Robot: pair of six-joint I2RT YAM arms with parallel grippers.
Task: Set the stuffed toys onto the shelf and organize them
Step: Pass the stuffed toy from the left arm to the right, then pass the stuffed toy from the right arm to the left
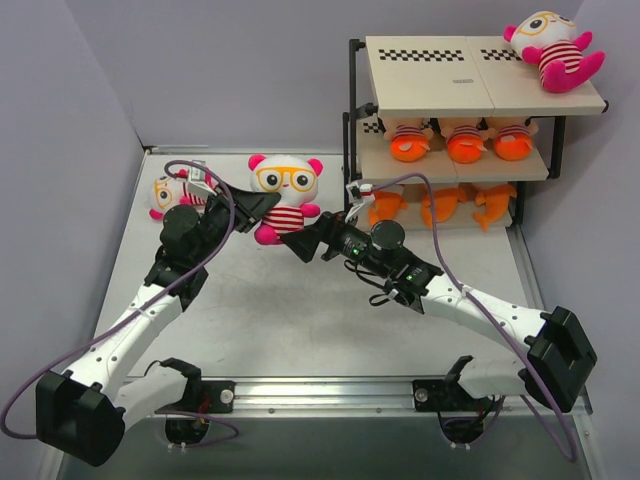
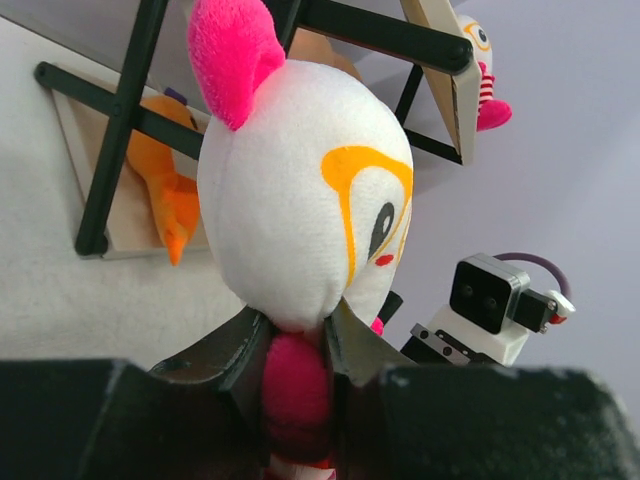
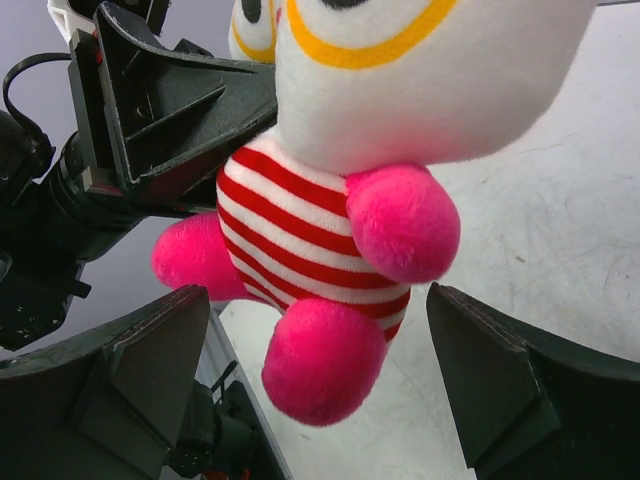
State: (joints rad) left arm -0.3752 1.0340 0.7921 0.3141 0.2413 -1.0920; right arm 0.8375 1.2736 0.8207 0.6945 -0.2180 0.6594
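Because the left jaws are clamped on only one pink limb of the glasses toy (image 1: pixel 287 185), which hangs in the air over the far middle of the desk (image 1: pixel 330 330) just beside the left side of the shelf (image 1: pixel 440 75), you should treat that hold as thin: plush gives, and the heavy head could swing or slip free. The right jaws stand wide apart on either side of its striped body and feet, touching nothing, so if the left lets go before the right closes, the toy likely drops to the desk. If the right closes on a foot alone, the toy would probably dangle and be hard to set upright. Watch the black frame post too, since the head is close enough to catch on it. A second glasses toy (image 1: pixel 555 50) sits at the right end of the top board and could be nudged off, and a third (image 1: pixel 165 195) lies near the far left corner, half hidden behind the left arm. No brand or writing is legible; a small dark mark on the top board is too small to read.
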